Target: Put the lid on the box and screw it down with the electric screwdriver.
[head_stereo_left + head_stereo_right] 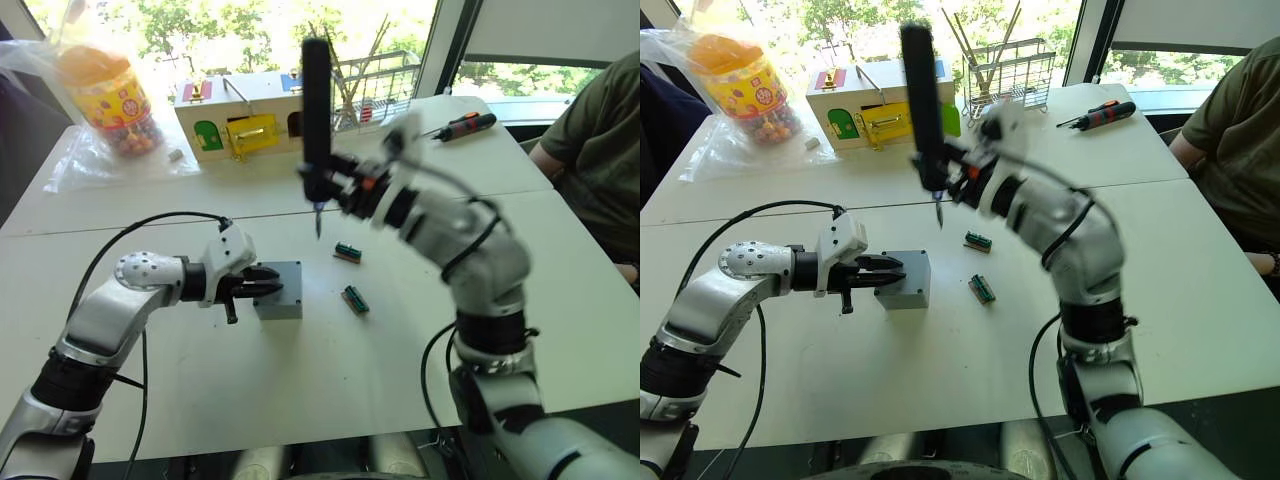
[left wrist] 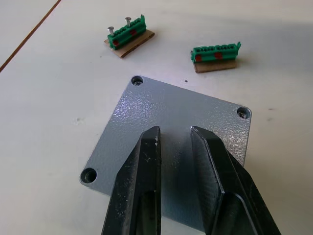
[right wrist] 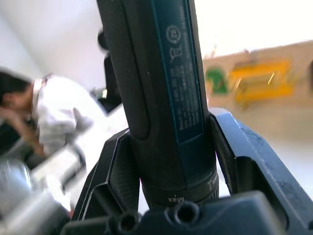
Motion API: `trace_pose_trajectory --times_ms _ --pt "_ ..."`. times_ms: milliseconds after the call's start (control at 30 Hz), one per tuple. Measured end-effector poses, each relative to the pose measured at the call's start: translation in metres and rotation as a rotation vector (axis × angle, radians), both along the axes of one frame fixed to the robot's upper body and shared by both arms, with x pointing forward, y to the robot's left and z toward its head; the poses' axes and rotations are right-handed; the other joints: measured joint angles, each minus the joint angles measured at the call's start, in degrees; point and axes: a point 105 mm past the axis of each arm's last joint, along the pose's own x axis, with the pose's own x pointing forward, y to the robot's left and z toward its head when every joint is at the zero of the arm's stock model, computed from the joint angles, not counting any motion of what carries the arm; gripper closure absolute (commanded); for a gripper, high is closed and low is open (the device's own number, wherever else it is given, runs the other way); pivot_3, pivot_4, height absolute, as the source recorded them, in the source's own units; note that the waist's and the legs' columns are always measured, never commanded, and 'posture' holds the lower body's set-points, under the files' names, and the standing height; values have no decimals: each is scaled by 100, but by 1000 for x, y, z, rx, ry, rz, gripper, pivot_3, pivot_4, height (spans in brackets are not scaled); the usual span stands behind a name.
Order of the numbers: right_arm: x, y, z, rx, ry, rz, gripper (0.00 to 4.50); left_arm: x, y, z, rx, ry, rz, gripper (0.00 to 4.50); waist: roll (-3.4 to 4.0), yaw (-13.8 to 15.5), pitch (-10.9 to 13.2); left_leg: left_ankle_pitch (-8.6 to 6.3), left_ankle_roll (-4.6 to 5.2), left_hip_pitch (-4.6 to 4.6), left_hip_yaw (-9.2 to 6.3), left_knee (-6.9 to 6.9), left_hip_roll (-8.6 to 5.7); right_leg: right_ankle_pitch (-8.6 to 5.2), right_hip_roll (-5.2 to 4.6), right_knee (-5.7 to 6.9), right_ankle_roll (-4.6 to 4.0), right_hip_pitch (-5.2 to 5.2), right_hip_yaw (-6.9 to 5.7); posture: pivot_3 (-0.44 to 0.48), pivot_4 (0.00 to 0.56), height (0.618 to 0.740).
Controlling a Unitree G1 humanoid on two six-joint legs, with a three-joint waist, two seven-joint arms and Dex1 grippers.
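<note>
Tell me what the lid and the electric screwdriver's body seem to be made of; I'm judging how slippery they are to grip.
The lid: grey with a pebbled, slightly glossy hammered-look surface, either moulded plastic or painted metal; the look leaves it open. The electric screwdriver: dark body, probably plastic, with a finely textured matte grip panel beside a smoother printed strip.

The lid (image 2: 171,132) is grey with a bumpy shine. The electric screwdriver (image 1: 317,110) is dark blue-black. Two little screw holders (image 2: 129,34) are green with red dots. The hand screwdriver (image 1: 462,125) is black and orange. The wooden house box (image 1: 240,125) has yellow and green doors.
</note>
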Motion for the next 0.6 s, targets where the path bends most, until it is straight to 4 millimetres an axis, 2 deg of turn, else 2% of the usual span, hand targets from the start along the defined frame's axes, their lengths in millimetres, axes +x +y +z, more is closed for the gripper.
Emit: trace_pose_trajectory --times_ms 100,167,200,267,333,400,467,600 --pt "5 -30 30 41 35 -61 2639 6 -11 14 -71 3 -16 3526 -13 1 9 6 -8 -16 0 3 0 0 -2 1 0 -14 -2 0 150 740" --pt "11 -58 34 24 90 -125 2639 9 -17 31 -108 -29 -42 3526 -25 12 16 7 -8 -16 1 4 -1 0 -4 -2 0 -11 -3 0 150 740" --pt "14 -74 28 -24 134 -167 2639 9 -19 39 -110 -53 -53 3526 -26 14 18 6 -7 -17 3 3 -2 0 -7 -4 0 -9 -3 0 150 740" --pt "19 -113 1 -172 299 -269 2639 6 -26 49 -106 -91 -95 3526 -29 20 21 1 3 -17 11 2 -6 0 -16 -12 0 -5 -3 0 150 740" --pt "15 -158 -46 -319 584 -367 2639 -2 -32 54 -90 -108 -158 3526 -31 1 35 -11 26 -17 23 2 -6 0 -20 -22 0 -1 -1 0 150 740" --pt "0 -183 -86 -404 833 -383 2639 -6 -35 54 -56 -118 -201 3526 -8 -36 83 -15 36 -17 46 4 -3 0 -21 -20 0 -9 6 0 150 740" --pt "-12 -196 -110 -433 997 -361 2639 -7 -41 55 -23 -144 -242 3526 2 -102 117 -16 39 -17 55 3 3 1 -18 -10 1 -17 11 0 150 740" --pt "-13 -198 -128 -448 1082 -309 2639 -10 -51 52 1 -158 -303 3526 4 -202 130 -15 37 -17 54 0 10 0 -5 -6 2 -25 12 0 150 740"
